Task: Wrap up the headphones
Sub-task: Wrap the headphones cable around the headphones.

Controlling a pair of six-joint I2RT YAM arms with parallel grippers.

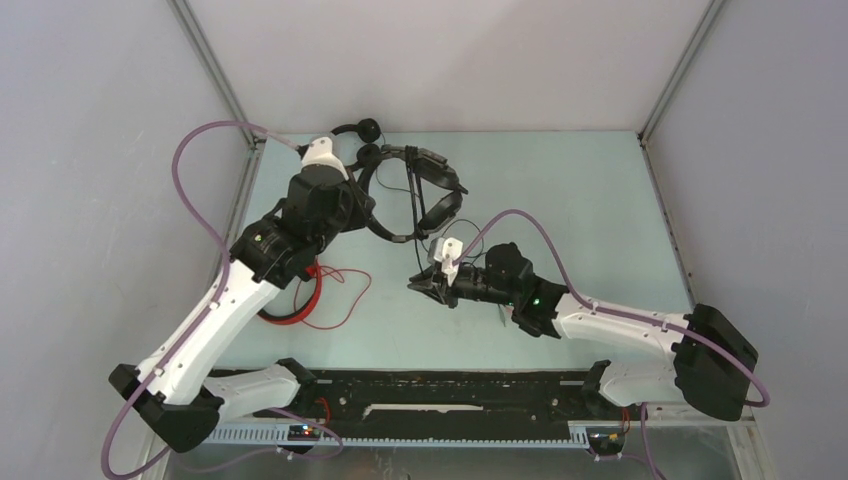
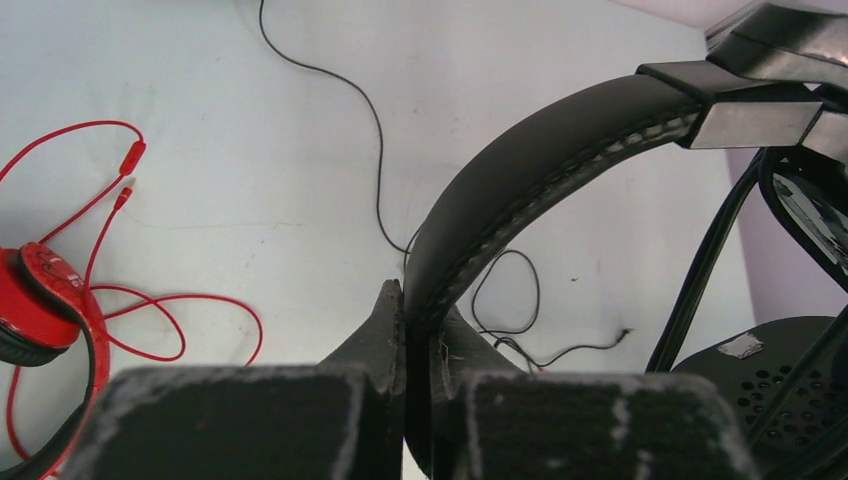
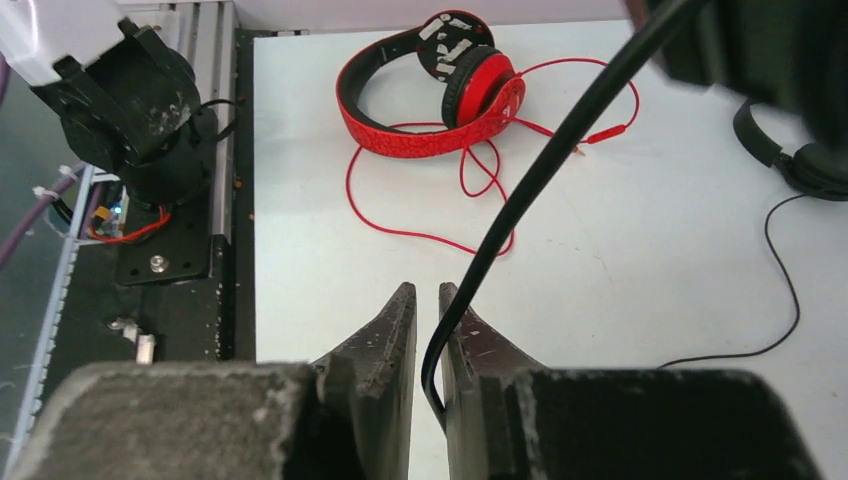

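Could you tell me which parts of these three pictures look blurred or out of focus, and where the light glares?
Top view: evenly lit and sharp, soft shadows. Left wrist view: the bulky black headset's band is soft, with glare on its slider. Right wrist view: the black cable is blurred up close, while the red headset stays crisp.

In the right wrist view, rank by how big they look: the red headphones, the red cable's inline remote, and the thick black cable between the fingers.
1. Thick black cable, though nearness to the camera inflates it.
2. Red headphones.
3. Inline remote, clearly smallest.
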